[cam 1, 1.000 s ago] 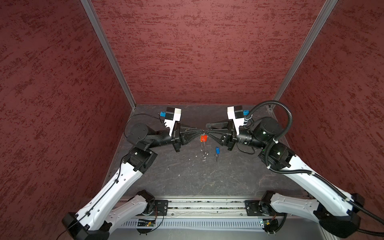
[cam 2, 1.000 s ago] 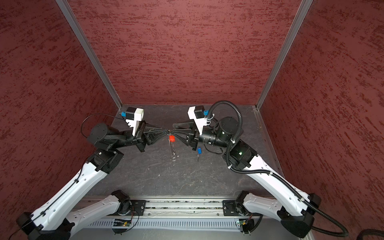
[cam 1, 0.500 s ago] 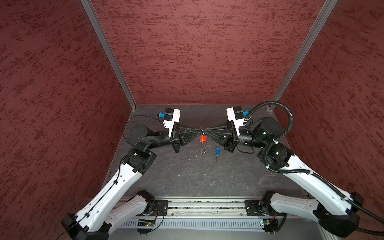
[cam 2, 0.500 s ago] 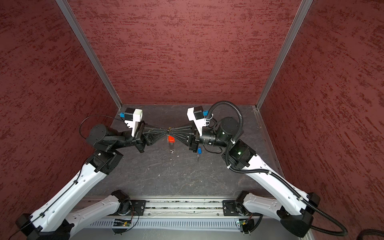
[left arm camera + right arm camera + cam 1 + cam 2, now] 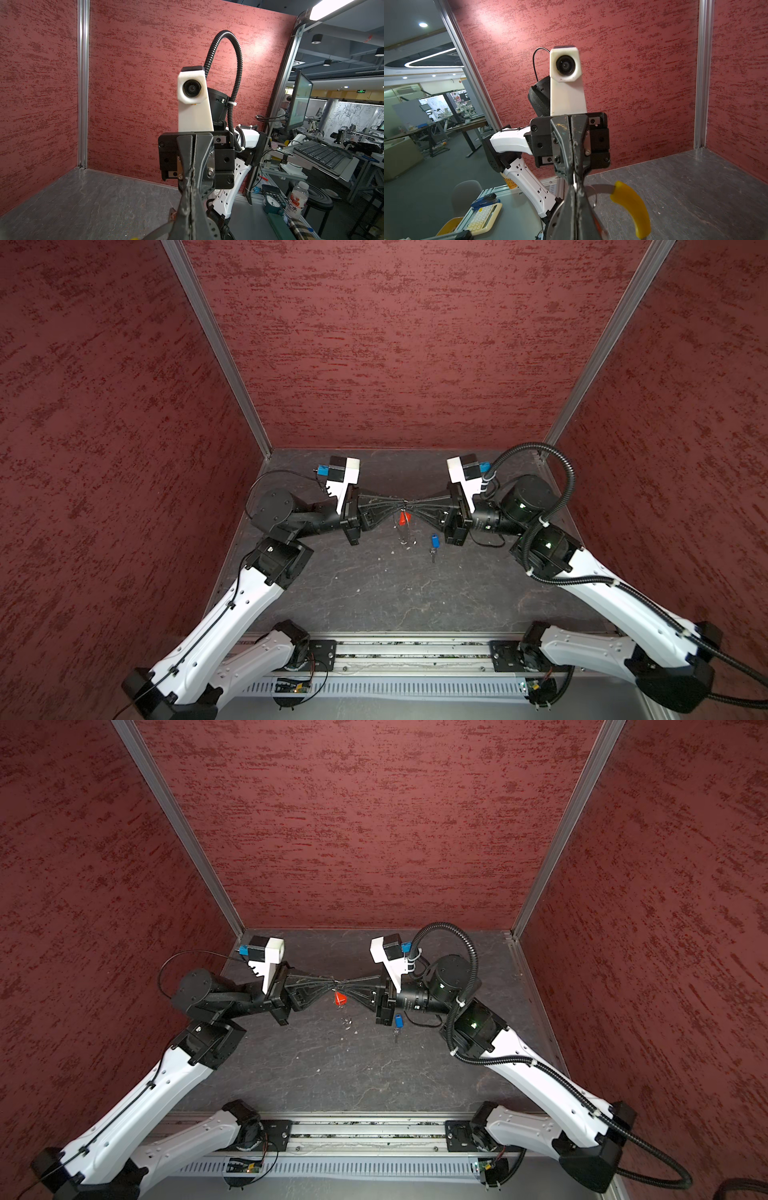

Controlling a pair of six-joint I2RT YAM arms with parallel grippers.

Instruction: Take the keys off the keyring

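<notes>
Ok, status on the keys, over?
Left tool, right tool shut tip to tip on thin silvery keyring with yellow sleeve. Red-headed key hangs under the tips; blue-headed key loose on table. Nothing in the way.

From high above the front rail (image 5: 407, 649) in both top views, looking steeply down toward the back wall (image 5: 395, 344), far enough to take in the whole table (image 5: 374, 593), the left arm (image 5: 232, 614) and the right arm (image 5: 615, 605); nearly the same scene, shifted slightly sideways. From the left wrist: high over the table, roughly level, close up, facing the right wrist camera (image 5: 191, 88). From the right wrist: mirrored, facing the left wrist camera (image 5: 565, 66). Shared with the top views: table and opposite arm.
</notes>
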